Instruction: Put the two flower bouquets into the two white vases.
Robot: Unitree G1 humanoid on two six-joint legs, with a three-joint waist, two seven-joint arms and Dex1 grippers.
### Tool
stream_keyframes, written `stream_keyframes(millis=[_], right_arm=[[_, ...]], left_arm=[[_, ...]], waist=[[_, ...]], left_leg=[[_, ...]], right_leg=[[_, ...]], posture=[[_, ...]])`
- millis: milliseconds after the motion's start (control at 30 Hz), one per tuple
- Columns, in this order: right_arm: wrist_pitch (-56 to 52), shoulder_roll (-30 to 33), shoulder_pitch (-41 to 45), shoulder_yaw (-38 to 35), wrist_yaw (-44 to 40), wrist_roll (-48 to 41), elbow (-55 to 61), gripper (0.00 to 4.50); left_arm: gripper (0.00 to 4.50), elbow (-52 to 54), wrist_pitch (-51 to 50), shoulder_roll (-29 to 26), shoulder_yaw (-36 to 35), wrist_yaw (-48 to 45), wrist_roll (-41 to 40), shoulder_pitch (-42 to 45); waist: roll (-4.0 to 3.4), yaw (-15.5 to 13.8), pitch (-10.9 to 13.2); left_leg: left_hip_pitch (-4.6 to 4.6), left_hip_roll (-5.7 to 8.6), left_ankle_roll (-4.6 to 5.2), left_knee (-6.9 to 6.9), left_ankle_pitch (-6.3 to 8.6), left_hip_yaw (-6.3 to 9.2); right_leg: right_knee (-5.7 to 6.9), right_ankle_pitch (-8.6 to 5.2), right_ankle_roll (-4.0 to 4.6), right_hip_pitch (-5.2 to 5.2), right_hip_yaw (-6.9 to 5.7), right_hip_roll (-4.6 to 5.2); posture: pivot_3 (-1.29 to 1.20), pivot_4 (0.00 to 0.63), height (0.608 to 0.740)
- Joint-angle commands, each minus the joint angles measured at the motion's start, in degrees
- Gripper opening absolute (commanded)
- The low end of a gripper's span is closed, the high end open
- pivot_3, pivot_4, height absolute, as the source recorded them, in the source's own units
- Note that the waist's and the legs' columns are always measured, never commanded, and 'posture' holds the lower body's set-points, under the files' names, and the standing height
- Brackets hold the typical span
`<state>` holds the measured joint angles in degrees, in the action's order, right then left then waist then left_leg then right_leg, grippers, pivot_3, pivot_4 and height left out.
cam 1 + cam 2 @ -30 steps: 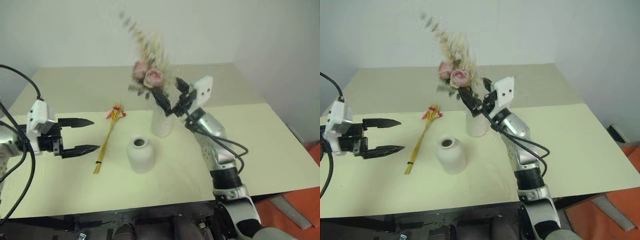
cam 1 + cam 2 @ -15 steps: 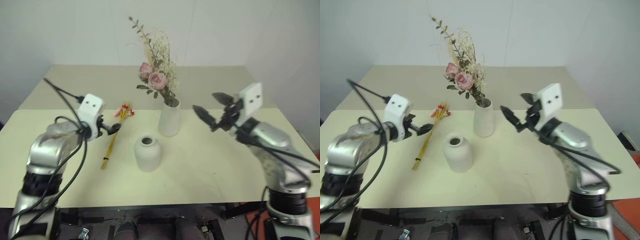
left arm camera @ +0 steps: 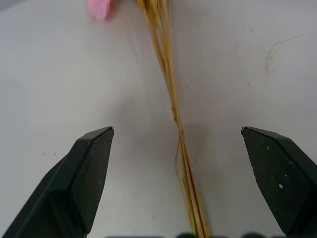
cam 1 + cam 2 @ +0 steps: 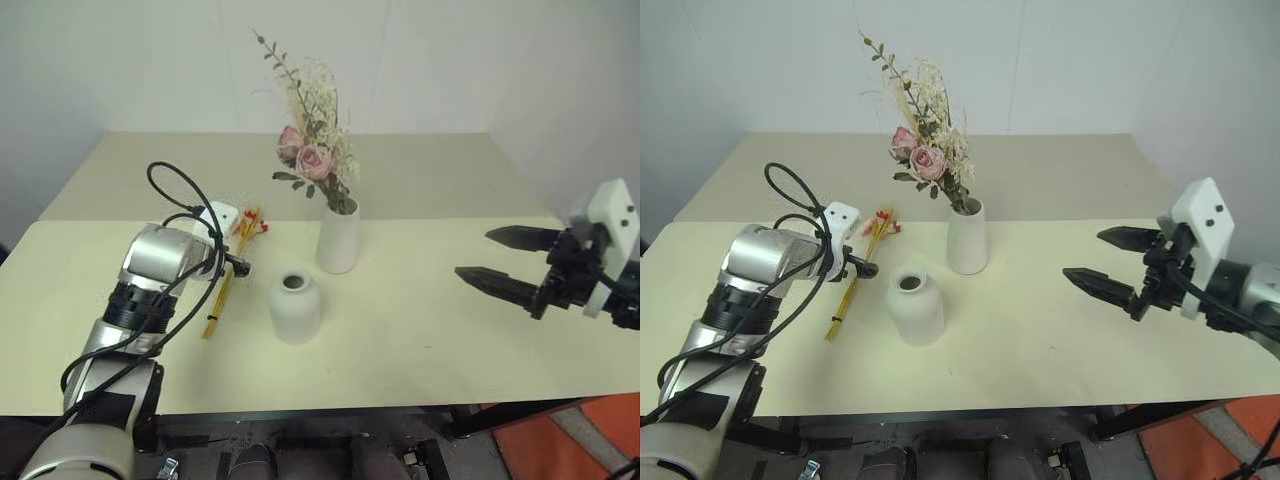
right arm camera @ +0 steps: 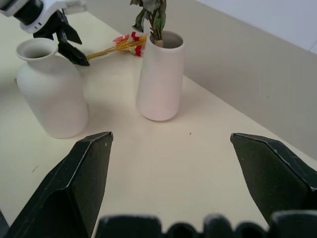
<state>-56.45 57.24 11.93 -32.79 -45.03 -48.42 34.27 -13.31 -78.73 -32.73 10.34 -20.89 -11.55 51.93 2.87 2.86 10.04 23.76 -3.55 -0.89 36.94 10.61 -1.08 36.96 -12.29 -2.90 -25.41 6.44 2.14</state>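
The bushy bouquet (image 4: 310,155) of pink roses and pale sprigs stands in the taller white vase (image 4: 338,240). In front of it stands the shorter white vase (image 4: 295,308), its mouth showing nothing inside. The thin bundle of yellow stalks (image 4: 217,305) with red and pink blooms lies flat on the table, left of the short vase. My left gripper (image 3: 177,131) points down at it, open, with one finger on each side of the stalks (image 3: 168,84) and just above them. My right gripper (image 4: 472,252) hangs open and holds nothing, well to the right of both vases.
The pale yellow table (image 4: 420,340) reaches a white wall at the back. Bare tabletop lies between the vases and my right gripper. In the right wrist view, my left gripper (image 5: 69,43) is close behind the short vase (image 5: 49,94).
My right gripper has let go of the bushy bouquet in the tall vase and drawn back to the right. My left gripper has swung in and tipped down over the yellow stalks.
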Motion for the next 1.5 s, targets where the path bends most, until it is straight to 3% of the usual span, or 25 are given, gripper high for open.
stream_keyframes(millis=[33, 433, 600, 700, 900, 1033, 1100, 1233, 1500], right_arm=[[-0.25, 0.55, -0.43, -3.11, 1.64, -1.96, 2.28, 4.50], [-0.19, 0.11, -5.87, -5.48, 5.47, -4.97, 4.22, 4.50], [2.03, 1.44, -11.62, -9.46, 0.55, -3.51, 4.13, 4.50], [4.66, 1.54, -15.84, -11.81, -2.74, -0.83, 3.88, 4.50], [9.70, -0.49, -20.87, -13.89, -6.20, 3.06, 2.81, 4.50], [10.91, -2.96, -22.24, -12.97, -5.39, 2.88, 3.59, 4.50], [11.41, -4.08, -22.97, -12.40, -4.79, 2.98, 4.53, 4.50], [11.84, -5.85, -24.22, -11.96, -3.10, 3.00, 5.85, 4.50], [12.38, -8.51, -27.41, -12.34, -0.47, 2.67, 9.12, 4.50]], left_arm=[[3.90, -2.43, 0.81, 0.33, 0.56, -1.37, 0.60, 2.98], [0.04, -10.20, 4.62, 1.50, -0.94, -1.67, 2.47, 5.91], [0.04, -7.25, 13.44, 2.44, -8.08, 1.40, 2.20, 4.72], [0.04, 4.20, 37.71, 6.49, -18.97, 2.11, -1.57, -3.21], [0.04, 14.29, 38.48, 9.13, -34.55, -11.55, -24.70, -4.78], [0.04, 12.44, 32.30, 9.76, -44.42, -19.47, -46.83, -1.89], [0.04, 11.52, 27.47, 8.44, -44.43, -22.36, -53.70, -1.01], [0.04, 11.83, 24.53, 6.92, -39.62, -27.73, -56.34, -2.06], [0.04, 9.21, 27.43, 7.33, -29.65, -34.75, -50.64, -2.05]], waist=[[0.00, -0.05, 0.00], [0.00, -0.26, 0.00], [0.02, -0.37, 0.01], [0.01, -0.54, 0.01], [0.02, -0.52, 0.01], [0.02, -0.41, 0.01], [0.02, -0.33, 0.01], [0.00, -0.33, 0.00], [0.01, -0.42, 0.00]], left_leg=[[-0.02, 0.01, 0.00, 0.00, 0.00, 0.06], [0.03, 0.29, -0.01, 0.00, 0.00, 0.36], [0.07, 0.60, 0.00, 0.00, 0.00, 0.81], [0.10, 0.65, -0.01, -0.02, 0.00, 0.83], [0.17, 0.69, -0.01, 0.06, 0.00, 0.84], [-0.18, 0.70, -0.02, 0.09, 0.00, 0.85], [-0.35, 0.70, -0.02, 0.10, 0.00, 0.89], [-0.57, 0.70, -0.02, 0.08, 0.01, 0.94], [-0.35, 0.75, -0.02, 0.08, 0.00, 1.01]], right_leg=[[-0.06, 0.00, 0.00, 0.06, -0.02, 0.00], [-0.19, -0.03, -0.09, 0.21, -0.06, 0.16], [-0.20, -0.03, -0.12, 0.24, -0.08, 0.22], [-0.25, -0.04, -0.16, 0.29, -0.12, 0.34], [-0.31, 0.00, -0.26, 0.34, -0.17, 0.40], [-0.27, -0.02, -0.28, 0.66, -0.19, 0.40], [-0.30, -0.03, -0.28, 0.85, -0.23, 0.40], [-0.53, -0.10, -0.22, 1.17, -0.28, 0.40], [-0.88, -0.11, -0.17, 1.27, -0.23, 0.38]], posture=[[0.00, 0.150, 0.740], [0.00, 0.150, 0.740], [0.00, 0.150, 0.740], [0.00, 0.150, 0.740], [0.00, 0.150, 0.740], [0.00, 0.150, 0.740], [0.00, 0.150, 0.740], [0.00, 0.150, 0.740], [0.00, 0.150, 0.740]])
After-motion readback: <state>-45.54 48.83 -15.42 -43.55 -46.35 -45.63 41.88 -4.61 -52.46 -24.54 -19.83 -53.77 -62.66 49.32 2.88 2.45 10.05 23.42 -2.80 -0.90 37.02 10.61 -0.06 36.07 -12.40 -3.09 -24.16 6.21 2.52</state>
